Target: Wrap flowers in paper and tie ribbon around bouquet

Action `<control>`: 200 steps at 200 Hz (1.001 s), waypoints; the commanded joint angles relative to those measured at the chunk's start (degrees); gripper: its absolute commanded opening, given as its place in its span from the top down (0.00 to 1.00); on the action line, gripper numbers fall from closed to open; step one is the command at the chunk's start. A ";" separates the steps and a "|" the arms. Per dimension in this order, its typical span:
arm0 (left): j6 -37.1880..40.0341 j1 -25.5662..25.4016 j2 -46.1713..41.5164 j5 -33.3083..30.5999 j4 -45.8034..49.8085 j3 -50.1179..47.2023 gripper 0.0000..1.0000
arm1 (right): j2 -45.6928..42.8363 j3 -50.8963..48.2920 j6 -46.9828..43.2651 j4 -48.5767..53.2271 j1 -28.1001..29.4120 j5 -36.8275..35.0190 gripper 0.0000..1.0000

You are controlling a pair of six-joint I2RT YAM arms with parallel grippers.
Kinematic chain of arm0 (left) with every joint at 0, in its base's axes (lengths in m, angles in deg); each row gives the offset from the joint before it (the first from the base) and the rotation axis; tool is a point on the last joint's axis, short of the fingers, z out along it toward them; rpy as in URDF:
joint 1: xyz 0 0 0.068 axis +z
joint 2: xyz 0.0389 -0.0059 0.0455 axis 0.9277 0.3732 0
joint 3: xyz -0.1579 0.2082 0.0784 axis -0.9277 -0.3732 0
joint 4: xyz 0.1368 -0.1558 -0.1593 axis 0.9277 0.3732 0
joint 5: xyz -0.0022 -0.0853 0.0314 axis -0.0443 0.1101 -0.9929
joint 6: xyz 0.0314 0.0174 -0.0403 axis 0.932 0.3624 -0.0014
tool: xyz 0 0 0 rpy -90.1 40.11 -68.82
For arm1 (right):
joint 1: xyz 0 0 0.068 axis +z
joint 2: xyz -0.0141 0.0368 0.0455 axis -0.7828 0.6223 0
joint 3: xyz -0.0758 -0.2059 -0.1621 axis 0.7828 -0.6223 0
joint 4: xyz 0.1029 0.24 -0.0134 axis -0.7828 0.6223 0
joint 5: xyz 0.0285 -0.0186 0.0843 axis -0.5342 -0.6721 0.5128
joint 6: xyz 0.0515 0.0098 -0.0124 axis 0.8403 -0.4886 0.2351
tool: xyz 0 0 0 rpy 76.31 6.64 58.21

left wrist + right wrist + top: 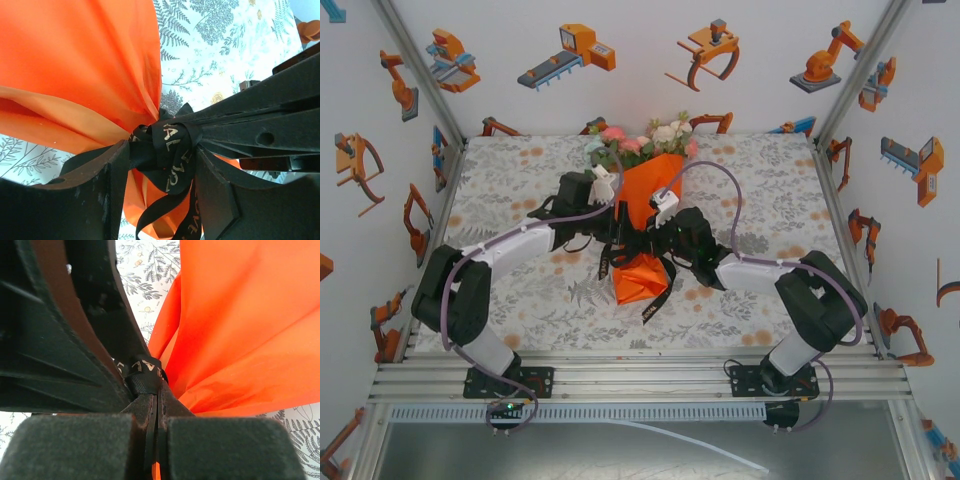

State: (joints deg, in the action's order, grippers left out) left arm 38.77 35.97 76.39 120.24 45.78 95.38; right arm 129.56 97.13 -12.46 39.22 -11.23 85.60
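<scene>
At the middle of the table [500, 180] you've got the paper [645, 180] wrapped into a cone with the flowers [640, 138] poking out toward the far edge, so wrapping looks done. Your right gripper [157, 400] is pinched shut on the ribbon [170, 150] at the cone's waist; your left gripper [162, 165] sits half open around the knot, not clearly clamping. Ribbon looks knotted, so I'd call it nearly finished: snug it, let go.
</scene>
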 commanded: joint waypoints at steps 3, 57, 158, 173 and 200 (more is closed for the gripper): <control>-2.40 0.19 0.82 2.49 -4.34 -0.59 0.56 | -1.48 0.52 -0.52 -2.97 -0.31 1.84 1.00; -3.12 2.01 0.05 -6.90 -1.48 -1.59 0.99 | -1.76 0.48 0.82 -0.27 -0.35 6.03 0.95; -3.78 3.21 -1.21 -6.15 -2.98 -3.17 1.00 | -5.19 -0.64 -0.70 2.63 -1.62 9.33 0.67; -3.68 3.21 -1.10 -5.88 -2.93 -3.06 1.00 | -2.95 1.38 -0.37 2.54 -1.62 10.49 0.65; -3.92 3.21 -1.08 -5.35 -3.18 -2.97 1.00 | 1.89 4.71 -0.36 1.02 -2.20 8.12 0.64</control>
State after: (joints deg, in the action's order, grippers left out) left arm 35.49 39.22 76.71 113.62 44.14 92.71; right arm 127.98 98.01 -12.24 42.35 -12.73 93.84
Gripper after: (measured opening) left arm 0.009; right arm 0.354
